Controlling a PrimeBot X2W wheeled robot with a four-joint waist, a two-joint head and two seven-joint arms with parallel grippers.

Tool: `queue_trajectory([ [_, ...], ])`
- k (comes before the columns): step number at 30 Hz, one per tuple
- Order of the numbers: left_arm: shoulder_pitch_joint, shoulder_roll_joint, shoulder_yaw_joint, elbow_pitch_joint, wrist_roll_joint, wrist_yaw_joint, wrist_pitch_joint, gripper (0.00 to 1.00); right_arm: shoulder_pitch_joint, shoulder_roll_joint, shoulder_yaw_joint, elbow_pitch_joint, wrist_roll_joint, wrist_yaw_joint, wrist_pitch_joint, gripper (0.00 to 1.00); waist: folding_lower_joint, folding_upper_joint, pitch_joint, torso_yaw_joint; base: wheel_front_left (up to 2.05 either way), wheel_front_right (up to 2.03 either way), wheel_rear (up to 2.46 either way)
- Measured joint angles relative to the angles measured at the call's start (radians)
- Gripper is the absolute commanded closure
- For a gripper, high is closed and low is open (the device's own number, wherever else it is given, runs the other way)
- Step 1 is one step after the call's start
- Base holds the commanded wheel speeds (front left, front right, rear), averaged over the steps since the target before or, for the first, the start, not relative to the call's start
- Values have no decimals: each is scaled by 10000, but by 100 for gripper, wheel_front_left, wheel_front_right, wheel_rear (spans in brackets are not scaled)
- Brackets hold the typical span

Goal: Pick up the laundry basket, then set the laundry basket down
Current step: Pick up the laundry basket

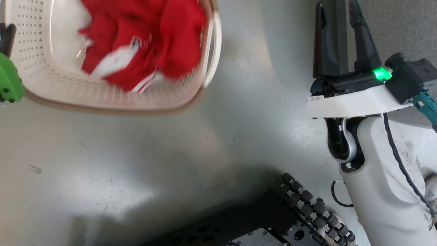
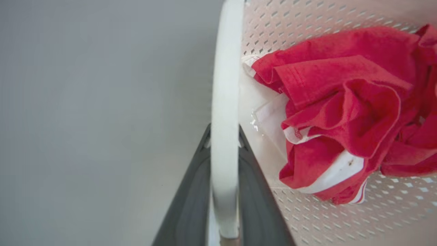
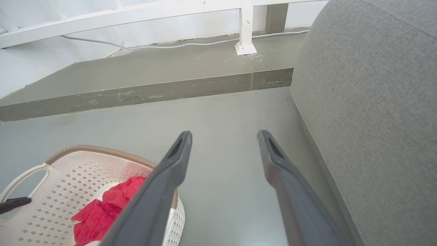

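- Where the head view looks down on the grey floor (image 1: 136, 171), the laundry basket (image 1: 41, 85) lies at the upper left. It is blurred, with its brown rim nearest the robot.
- A red cloth (image 1: 164, 37) with white trim is bunched inside the laundry basket, against the perforated wall.
- In the left wrist view, the left gripper (image 2: 224, 130) has one dark finger on each side of the white loop handle (image 2: 223, 85), and the two fingers (image 2: 191, 198) are clamped on it.
- At the lower left of the right wrist view, a dark fingertip reaches into the loop of that handle.
- In the head view, the right gripper (image 1: 337, 10) points up the picture with its fingers spread and nothing between them. It is well apart from the laundry basket.
- A green light (image 1: 381, 73) glows at the base of the right gripper.
- A grey sofa (image 3: 375, 102) stands just beside the right gripper. Beyond it are a raised step (image 3: 153, 92), a white post (image 3: 245, 30) and a pale cable (image 3: 170, 46).
- The robot's base (image 1: 273, 218) sits at the bottom edge of the head view, with a row of dark rollers (image 1: 317, 212).
- It cannot be told whether the underside of the laundry basket touches the floor.
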Motion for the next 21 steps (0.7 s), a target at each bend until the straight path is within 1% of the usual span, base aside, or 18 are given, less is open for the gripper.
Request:
queue_trajectory([
  [5,-204,-36,-102,159,-148,2,-59,100,-4,0,-35,0,0,0,0,0,0,0,23,38,0,0,0],
  [11,-231,-111,-13,525,-173,0,-372,100,-13,-2,-153,0,-8,0,0,0,0,1,9,148,0,0,0],
  [21,-15,-886,330,1511,-706,6,-1206,100,-14,-2,-497,104,-102,-10,0,0,-1,0,-265,574,0,0,0],
])
